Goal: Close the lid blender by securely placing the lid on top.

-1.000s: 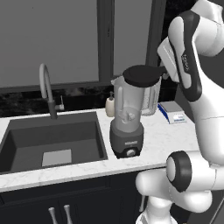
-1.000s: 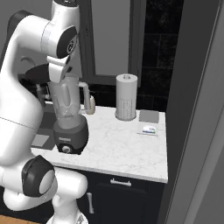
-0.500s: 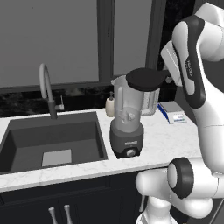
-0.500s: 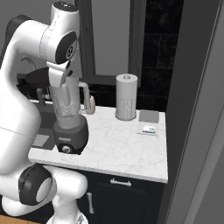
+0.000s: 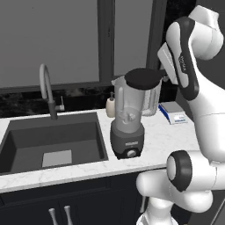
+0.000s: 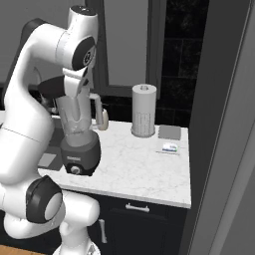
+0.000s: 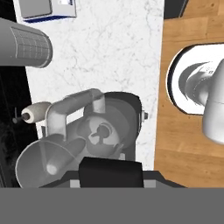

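The flat round black lid (image 5: pixel 142 78) is held up in front of the mouth of the clear tapered blender jar on its dark grey base (image 5: pixel 129 117), directly in front of the pincer (image 5: pixel 163 74). The pincer is reaching the lid's rim from the side; its fingers are clamping the disc. Past the blender, the small cream soap bottle (image 5: pixel 110 107) is standing near the grey curved tap (image 5: pixel 46 88).

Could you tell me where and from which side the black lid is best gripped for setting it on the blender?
Grip the lid by its thin rim, coming in level from the robot's right. It is a flat disc held up in front of the blender mouth, so an edge hold leaves the underside free. The gripper seems to sit at that edge.
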